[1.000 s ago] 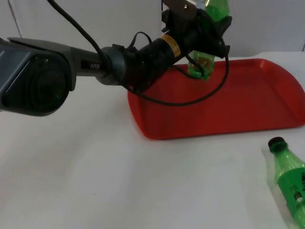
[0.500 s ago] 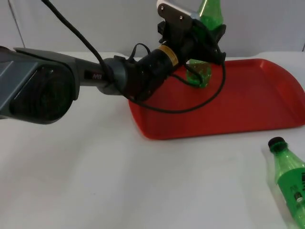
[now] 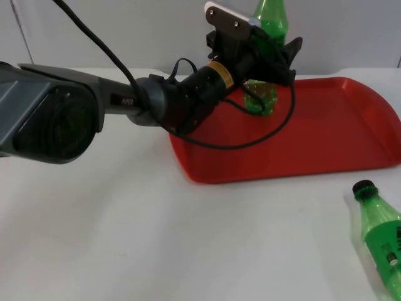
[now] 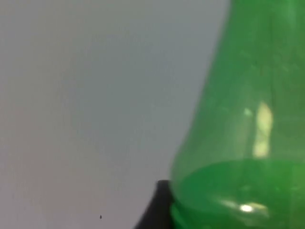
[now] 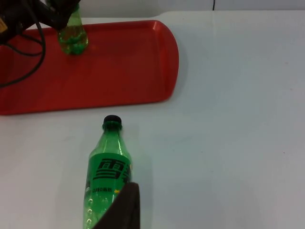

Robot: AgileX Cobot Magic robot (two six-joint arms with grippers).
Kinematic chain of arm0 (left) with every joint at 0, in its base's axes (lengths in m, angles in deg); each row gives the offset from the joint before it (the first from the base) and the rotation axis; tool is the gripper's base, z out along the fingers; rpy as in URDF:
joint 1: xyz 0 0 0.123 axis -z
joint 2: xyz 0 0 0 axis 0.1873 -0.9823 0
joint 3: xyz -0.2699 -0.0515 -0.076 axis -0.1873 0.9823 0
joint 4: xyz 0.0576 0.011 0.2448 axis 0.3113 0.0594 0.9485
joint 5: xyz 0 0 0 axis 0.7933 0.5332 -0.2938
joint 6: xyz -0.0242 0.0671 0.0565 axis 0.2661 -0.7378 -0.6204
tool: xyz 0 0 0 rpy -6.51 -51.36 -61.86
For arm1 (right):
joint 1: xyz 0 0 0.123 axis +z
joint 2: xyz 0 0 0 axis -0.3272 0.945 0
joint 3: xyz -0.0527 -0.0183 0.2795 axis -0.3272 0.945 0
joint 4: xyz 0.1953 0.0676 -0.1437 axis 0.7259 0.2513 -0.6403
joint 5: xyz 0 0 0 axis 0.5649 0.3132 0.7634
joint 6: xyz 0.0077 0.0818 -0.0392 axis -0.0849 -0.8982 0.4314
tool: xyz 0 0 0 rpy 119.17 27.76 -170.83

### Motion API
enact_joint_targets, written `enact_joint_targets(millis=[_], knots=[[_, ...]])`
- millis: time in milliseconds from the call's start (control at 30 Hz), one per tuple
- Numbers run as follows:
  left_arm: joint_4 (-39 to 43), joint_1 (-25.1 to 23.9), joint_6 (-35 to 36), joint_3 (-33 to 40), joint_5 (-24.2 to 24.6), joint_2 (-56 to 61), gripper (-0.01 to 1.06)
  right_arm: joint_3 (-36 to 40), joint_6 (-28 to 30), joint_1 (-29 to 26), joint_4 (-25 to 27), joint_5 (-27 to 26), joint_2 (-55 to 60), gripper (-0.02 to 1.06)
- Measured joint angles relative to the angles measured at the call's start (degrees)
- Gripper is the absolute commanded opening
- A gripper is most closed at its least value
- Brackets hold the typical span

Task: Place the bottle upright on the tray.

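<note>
The green bottle [image 3: 268, 37] is seen standing upright on the red tray [image 3: 326, 135], at about eleven o'clock of the tray's floor, close to its far rim; its base appears to rest on the tray surface, though contact cannot be confirmed. The left gripper [image 3: 266, 53] is placed around the bottle's middle; whether its fingers are pressed on the bottle or already spread cannot be told, since the body of the bottle hides them in the top view, and in the left wrist view the bottle's shoulder [image 4: 243, 124] is met at close range beside a black fingertip.

A topple is judged the chief risk; it would be caused by a release before the base sits flat, or by a finger dragging the light, seemingly empty bottle as the arm is drawn away; the nearby rim would leave little room for a wobble, and a fall toward twelve o'clock could carry the bottle off the tray.

A second bottle [image 5: 107, 174] with a black cap lies on its side on the white table [image 3: 125, 238], at five o'clock of the tray and close to it; nothing is set between it and the tray. The right gripper waits above that lying bottle; its finger state cannot be told.
</note>
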Motion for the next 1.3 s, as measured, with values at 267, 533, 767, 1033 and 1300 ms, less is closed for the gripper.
enact_joint_targets(millis=[267,533,767,1033,1300], knots=[[0.2,0.0,0.0,0.0,0.5,-0.1,0.84,0.0,0.0,0.0,0.0,0.0,0.0,1.04],[0.2,0.0,0.0,0.0,0.6,-0.1,1.02,0.0,0.0,0.0,0.0,0.0,0.0,1.04],[0.2,0.0,0.0,0.0,0.7,-0.1,1.05,0.0,0.0,0.0,0.0,0.0,0.0,1.04],[1.1,-0.2,1.2,0.0,4.9,-0.1,1.05,0.0,0.0,0.0,0.0,0.0,0.0,1.04],[4.2,-0.7,3.3,0.0,11.2,1.8,1.05,0.0,0.0,0.0,0.0,0.0,0.0,1.04]])
